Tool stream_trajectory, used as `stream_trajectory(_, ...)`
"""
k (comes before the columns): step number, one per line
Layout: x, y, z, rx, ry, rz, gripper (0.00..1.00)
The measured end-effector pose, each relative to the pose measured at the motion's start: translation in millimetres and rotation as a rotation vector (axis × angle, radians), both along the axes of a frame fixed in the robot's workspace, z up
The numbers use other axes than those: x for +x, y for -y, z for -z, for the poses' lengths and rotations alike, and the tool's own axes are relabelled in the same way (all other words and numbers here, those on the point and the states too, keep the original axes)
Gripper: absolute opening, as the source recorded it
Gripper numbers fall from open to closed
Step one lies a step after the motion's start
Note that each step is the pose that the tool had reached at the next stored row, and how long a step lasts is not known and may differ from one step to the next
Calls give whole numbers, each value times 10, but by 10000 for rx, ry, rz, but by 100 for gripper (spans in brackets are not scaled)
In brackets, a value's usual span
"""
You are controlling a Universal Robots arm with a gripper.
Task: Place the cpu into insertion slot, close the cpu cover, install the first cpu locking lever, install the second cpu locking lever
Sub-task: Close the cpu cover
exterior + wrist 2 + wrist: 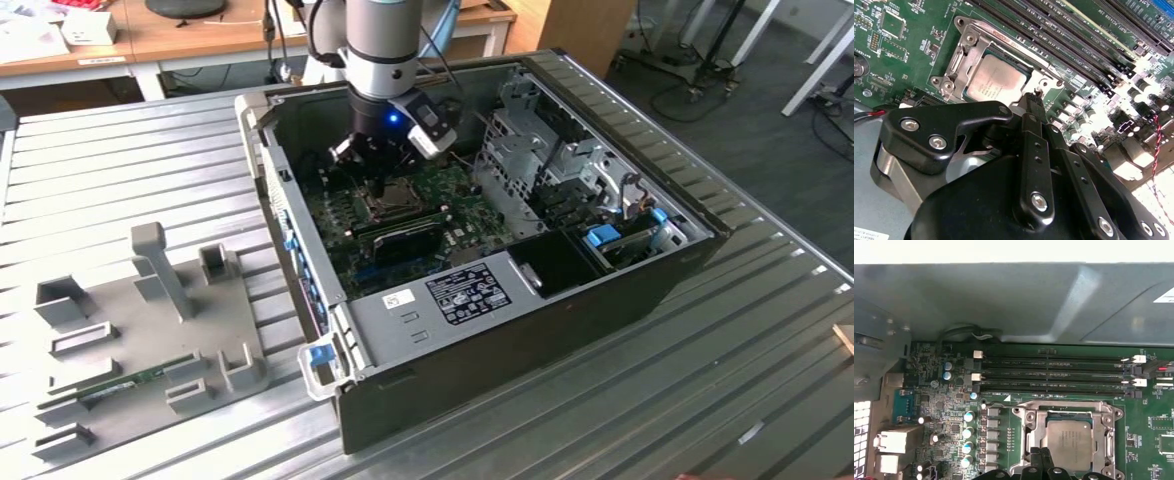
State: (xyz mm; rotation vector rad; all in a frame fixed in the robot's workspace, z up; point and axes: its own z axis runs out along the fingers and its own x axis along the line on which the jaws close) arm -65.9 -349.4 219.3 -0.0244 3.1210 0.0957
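The cpu (pixel 995 81) (pixel 1069 440) lies flat in the insertion slot (pixel 956 64) (pixel 1112 415) on the green motherboard, its silvery top showing through the window of the cpu cover (pixel 973 42) (pixel 1029 436), which lies down over it. My gripper (pixel 1034 100) (pixel 1041 454) (pixel 391 188) hangs just above one edge of the socket, fingers pressed together with nothing visibly between them. In both wrist views the tips hide part of that edge. I cannot make out how the locking levers stand.
Long black memory slots (pixel 1054 374) run beside the socket. The case walls (pixel 274 150) and a metal drive cage (pixel 534 150) close in around the board. A grey fixture plate (pixel 147 330) with a memory stick (pixel 127 385) lies on the slatted table at the exterior view's left.
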Motion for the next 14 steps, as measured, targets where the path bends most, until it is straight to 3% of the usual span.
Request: stream_trajectory(14, -16, -1, 32, 5, 2, 1, 10)
